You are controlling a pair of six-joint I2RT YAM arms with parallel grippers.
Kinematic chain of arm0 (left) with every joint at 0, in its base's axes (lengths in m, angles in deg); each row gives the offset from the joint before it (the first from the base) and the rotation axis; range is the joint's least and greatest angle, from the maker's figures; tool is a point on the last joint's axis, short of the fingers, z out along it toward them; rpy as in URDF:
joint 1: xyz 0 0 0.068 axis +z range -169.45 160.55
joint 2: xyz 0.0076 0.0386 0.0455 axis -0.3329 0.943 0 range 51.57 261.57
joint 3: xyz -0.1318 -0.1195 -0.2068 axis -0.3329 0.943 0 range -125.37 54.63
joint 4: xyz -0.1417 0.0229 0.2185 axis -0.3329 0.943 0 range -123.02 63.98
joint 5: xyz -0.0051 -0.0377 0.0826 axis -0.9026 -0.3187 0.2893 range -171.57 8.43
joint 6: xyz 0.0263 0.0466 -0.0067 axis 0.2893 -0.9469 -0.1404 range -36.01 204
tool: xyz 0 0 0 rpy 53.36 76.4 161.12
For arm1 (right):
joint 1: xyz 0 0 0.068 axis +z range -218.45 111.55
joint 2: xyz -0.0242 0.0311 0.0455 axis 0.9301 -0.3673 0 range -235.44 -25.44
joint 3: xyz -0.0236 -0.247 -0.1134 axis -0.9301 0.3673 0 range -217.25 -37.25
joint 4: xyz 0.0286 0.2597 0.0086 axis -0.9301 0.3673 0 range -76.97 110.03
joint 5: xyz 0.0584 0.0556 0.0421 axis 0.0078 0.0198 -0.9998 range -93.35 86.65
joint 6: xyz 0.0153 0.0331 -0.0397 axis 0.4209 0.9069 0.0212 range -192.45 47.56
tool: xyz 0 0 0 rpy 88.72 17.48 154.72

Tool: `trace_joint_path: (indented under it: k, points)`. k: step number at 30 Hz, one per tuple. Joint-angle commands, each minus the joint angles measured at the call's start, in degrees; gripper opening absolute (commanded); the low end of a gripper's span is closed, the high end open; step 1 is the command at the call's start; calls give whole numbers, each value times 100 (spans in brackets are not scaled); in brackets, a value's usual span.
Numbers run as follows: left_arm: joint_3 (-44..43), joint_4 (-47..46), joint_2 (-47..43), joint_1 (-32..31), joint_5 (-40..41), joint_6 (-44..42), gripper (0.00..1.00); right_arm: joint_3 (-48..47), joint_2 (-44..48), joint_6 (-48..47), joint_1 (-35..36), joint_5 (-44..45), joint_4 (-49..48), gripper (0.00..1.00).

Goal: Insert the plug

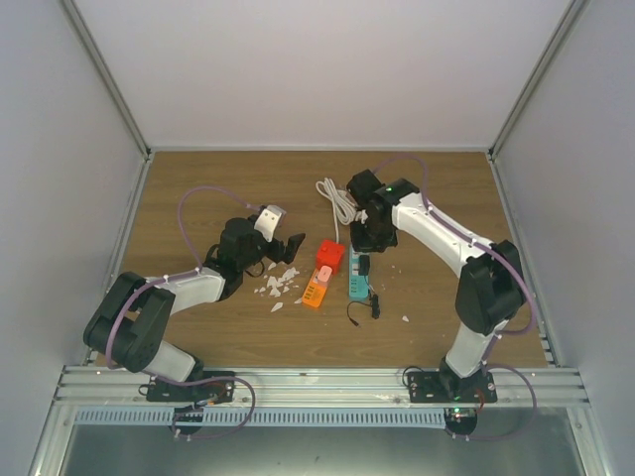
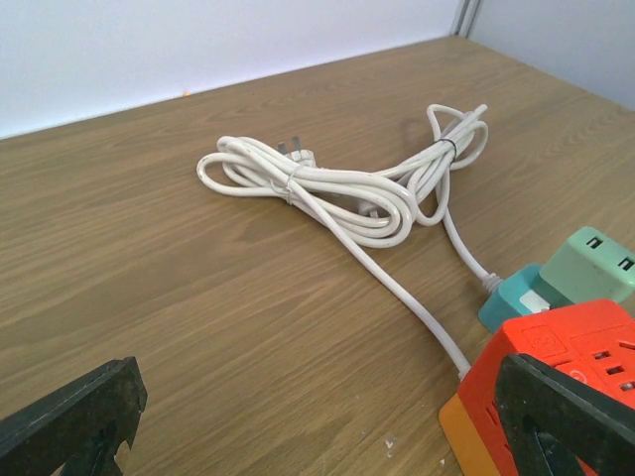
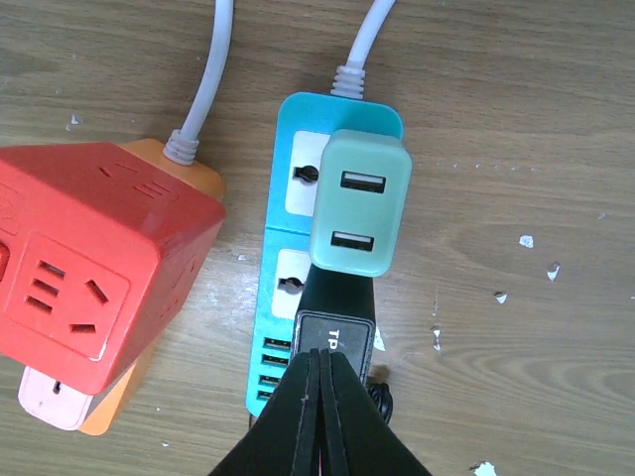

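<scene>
While the black plug point(image 3: 335, 322) sits on the teal strip point(image 3: 270, 327), near the middle of the table point(image 1: 198, 188) and a little toward its right edge, we see the right tool point(image 3: 320, 359) above and just beyond it. The plug covers the strip's socket just below a green charger point(image 3: 359, 203) that is already plugged in.

We judge the step in hand to be the seating of the plug. It is lined up over its socket, but we cannot tell whether the prongs are fully home. The next move probably calls for a straight push down on the plug's top. It should not lean toward the charger, which touches the plug or is just beside it. The strip is not held down and could slide.

The right tool's two fingers are pressed together with nothing between them. Their tips meet in the air over the green charger. They are clear of the plug.

The left tool point(image 2: 317, 424) stands wide apart and holds nothing. It faces a red cube point(image 2: 566, 347) that sits on an orange strip point(image 1: 316, 290), just left of the teal one. A bundled white cord point(image 2: 327, 188) lies toward the far edge. White chips point(image 1: 278, 286) are scattered near the left tool.
</scene>
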Motion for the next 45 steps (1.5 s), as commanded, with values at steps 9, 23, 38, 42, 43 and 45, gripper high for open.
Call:
trace_joint_path:
  k: [9,23,38,42,43,45]
  points:
    - [-179,-172,90,46,62,24,99,981,79,-49,-49,-175,-447,0]
    - [-136,-244,163,656,-276,702,99,-1065,-493,-368,152,-185,-55,0]
    - [-89,-383,377,1411,-982,1349,99,-2846,-1440,-433,630,-194,522,0]
    - [-105,-374,397,1431,-1012,1351,99,-2558,-1416,-394,718,-193,492,1]
    - [-98,-374,402,1431,-1014,1351,99,-2315,-1345,-360,749,-205,399,1]
    - [-102,-380,400,1442,-1020,1360,99,-1680,-1170,-231,816,-373,72,1]
